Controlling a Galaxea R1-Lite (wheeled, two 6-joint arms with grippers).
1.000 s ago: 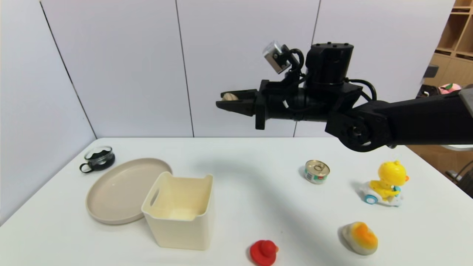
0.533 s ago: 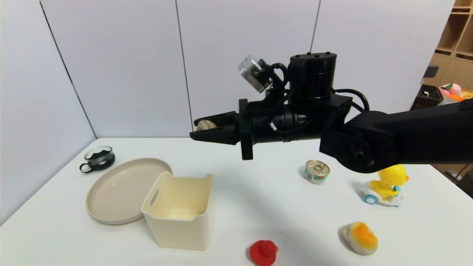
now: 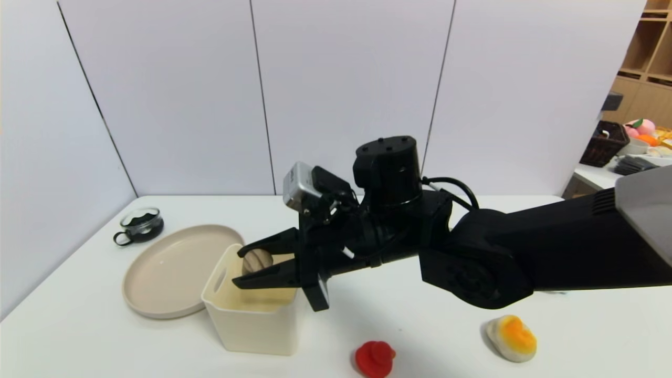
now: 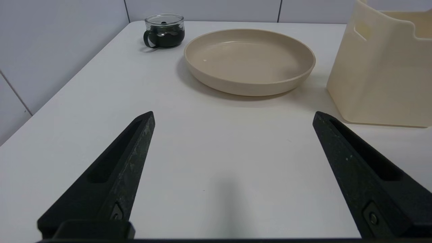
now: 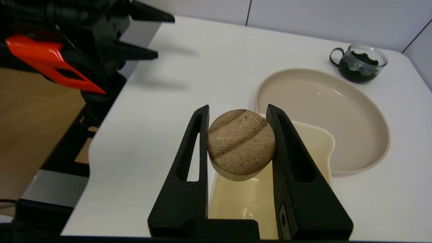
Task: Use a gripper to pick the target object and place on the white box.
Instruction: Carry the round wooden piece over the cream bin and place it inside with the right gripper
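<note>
Item: small round olive-brown striped cylinder [image 5: 241, 141], pinched in black two-fingered right tool [image 3: 251, 266] above cream-white square plastic bin [image 3: 247, 325] near tabletop's front-left corner. Advice: centre over bin, lower, then release. Left tool [image 4: 233, 175] spread, parked.

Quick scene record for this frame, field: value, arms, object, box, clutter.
right gripper: shut on the target object, above the white box
left gripper: open, empty, parked level over the table
white box: upright, nothing seen inside
plate: beside the box, bare
glass cup: behind the plate, dark contents
clutter: red toy, orange-white toy on the near table edge
</note>
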